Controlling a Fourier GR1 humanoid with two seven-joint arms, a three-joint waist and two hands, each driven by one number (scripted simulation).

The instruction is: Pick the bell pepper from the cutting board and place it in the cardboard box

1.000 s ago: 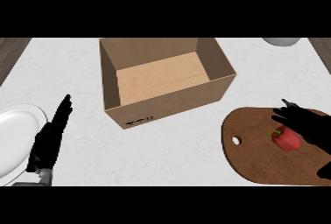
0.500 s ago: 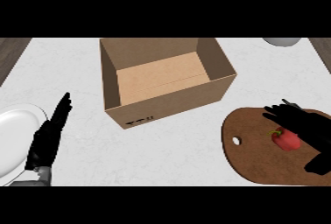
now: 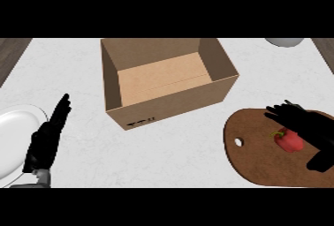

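A red bell pepper (image 3: pixel 288 140) with a green stem lies on the brown oval cutting board (image 3: pixel 261 154) at the right. My right hand (image 3: pixel 305 128) hangs over the pepper, fingers bent and pointing left, covering its right side; whether the fingers touch it I cannot tell. The open cardboard box (image 3: pixel 166 79) stands behind the middle of the counter, with nothing inside. My left hand (image 3: pixel 49 137) rests open at the left, fingers straight and pointing away.
A white plate (image 3: pixel 14 141) lies at the left edge, partly under my left hand. A grey round object (image 3: pixel 284 41) shows at the far right corner. Dark wood strips border the pale counter on both sides.
My right hand has lowered and shifted left over the pepper, hiding more of it. The left hand, box and board have stayed in place.
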